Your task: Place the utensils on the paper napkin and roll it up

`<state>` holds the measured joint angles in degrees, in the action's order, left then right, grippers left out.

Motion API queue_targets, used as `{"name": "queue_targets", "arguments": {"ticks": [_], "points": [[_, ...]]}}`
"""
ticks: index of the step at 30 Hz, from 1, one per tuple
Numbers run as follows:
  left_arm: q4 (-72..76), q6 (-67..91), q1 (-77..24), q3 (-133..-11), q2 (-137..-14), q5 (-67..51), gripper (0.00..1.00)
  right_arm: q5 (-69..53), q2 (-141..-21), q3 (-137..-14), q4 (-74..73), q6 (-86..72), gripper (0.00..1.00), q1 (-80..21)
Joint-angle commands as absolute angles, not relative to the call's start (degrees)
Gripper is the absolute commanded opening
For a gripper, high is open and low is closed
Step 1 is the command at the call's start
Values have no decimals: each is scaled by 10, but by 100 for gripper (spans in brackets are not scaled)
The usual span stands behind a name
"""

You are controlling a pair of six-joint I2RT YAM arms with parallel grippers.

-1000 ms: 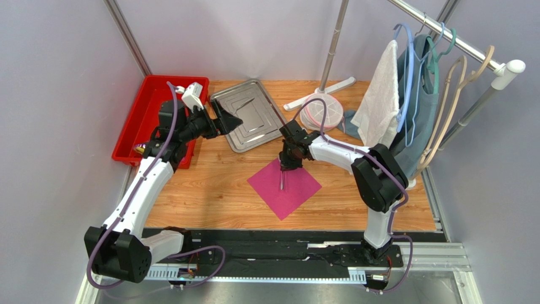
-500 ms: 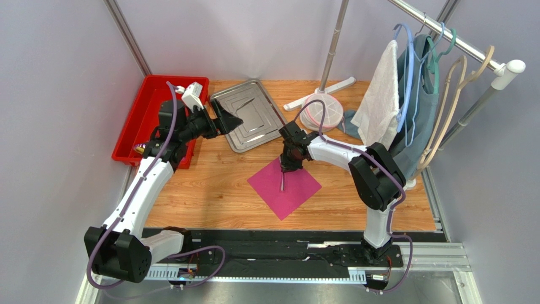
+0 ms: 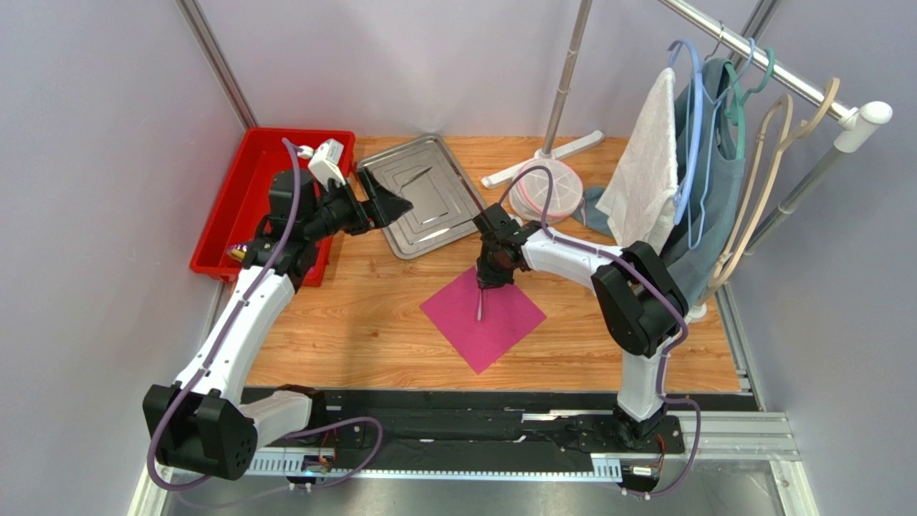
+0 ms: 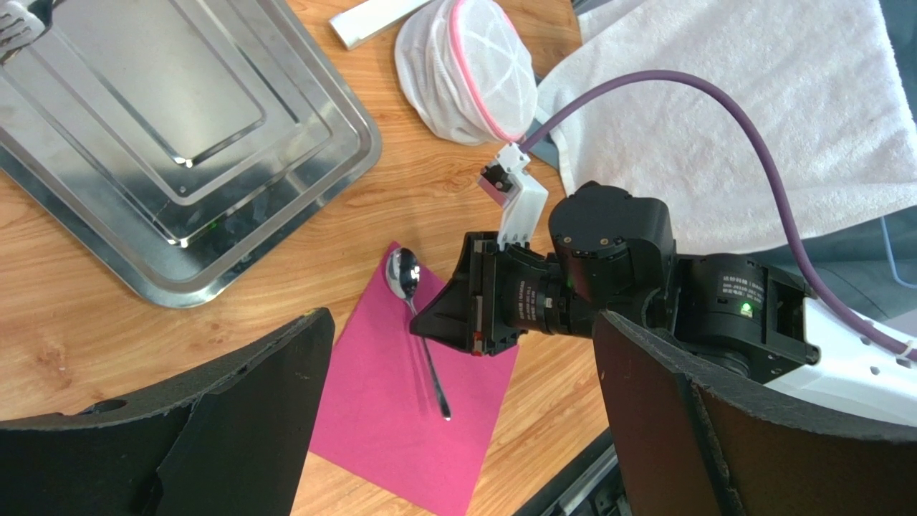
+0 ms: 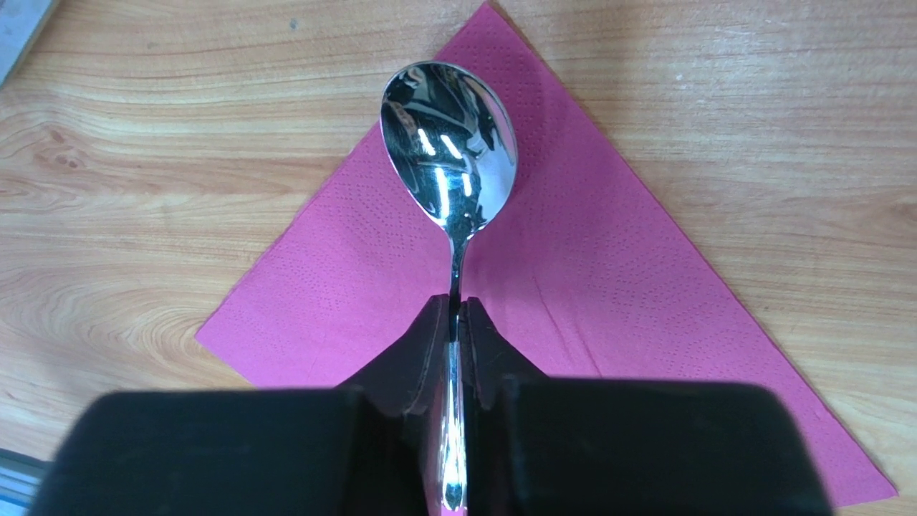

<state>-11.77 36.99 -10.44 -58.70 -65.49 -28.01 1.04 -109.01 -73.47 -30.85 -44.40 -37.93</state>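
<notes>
The magenta paper napkin (image 3: 490, 328) lies flat on the wooden table, one corner pointing away from me. My right gripper (image 3: 491, 275) is shut on a silver spoon (image 5: 452, 140) by its handle. It holds the spoon low over the napkin's (image 5: 646, 269) far corner, bowl facing up. The left wrist view also shows the spoon (image 4: 407, 277) over the napkin (image 4: 371, 409). My left gripper (image 3: 394, 204) is open and empty above the near left edge of the steel tray (image 3: 436, 194). Other slim utensils (image 3: 433, 230) lie in the tray.
A red bin (image 3: 242, 204) sits at the far left. A white mesh pouch with a pink rim (image 3: 547, 191) lies beside the clothes rack's base (image 3: 544, 159). A white towel (image 3: 644, 172) and hangers hang on the rack at the right.
My right gripper has edged slightly away from me with the spoon. The left arm has not moved.
</notes>
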Motion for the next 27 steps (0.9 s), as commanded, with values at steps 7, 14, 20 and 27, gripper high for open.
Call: {"name": "queue_targets", "arguments": {"ticks": [7, 14, 20, 27], "points": [[-104, 367, -100, -599, -655, -283, 99, 18, -1106, -758, -311, -464, 16, -377], [-141, 332, -99, -613, -666, -274, 99, 8, -1078, -759, -321, -454, 20, -374], [-262, 155, -99, -752, -777, -251, 98, -25, -1020, -806, -359, -406, 52, -345], [-408, 10, -99, -1040, -1032, -186, 84, -62, -943, -808, -359, -332, 71, -311]]}}
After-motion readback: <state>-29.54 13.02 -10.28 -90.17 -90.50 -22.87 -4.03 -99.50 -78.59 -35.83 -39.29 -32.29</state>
